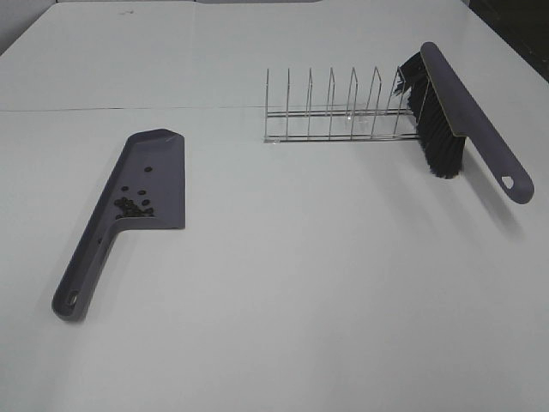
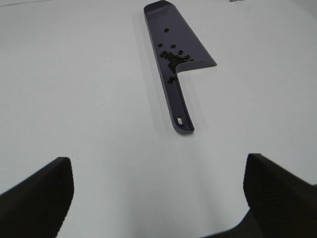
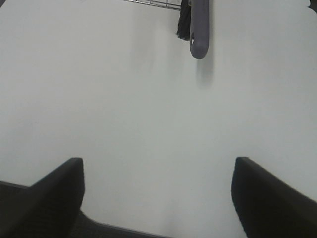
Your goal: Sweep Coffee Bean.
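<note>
Coffee beans (image 1: 134, 206): tiny dark brown-black ovals, matte, mostly clumped at the rear of the dustpan (image 1: 154, 184) tray where it narrows into the handle; a few strays lie further up the tray toward its lip. Individual beans blur together in the clump, so no exact count.

Dustpan: grey-purple plastic, smooth, flat wedge tray with low side walls, long handle with a hang slot at the end. Lies flat on the white desk (image 1: 300, 300), left side.

Brush (image 1: 459, 116): same grey plastic back, stiff black bristles, leaning tilted on the right end of a thin chrome wire rack (image 1: 334, 112). Handle sticks out past the rack.

Left gripper (image 2: 158, 198) fingers apart, empty, dustpan well ahead of them. Right gripper (image 3: 157, 193) fingers apart, empty; only the brush handle tip and a bit of bristle show in its wrist view, the rest cut off.
</note>
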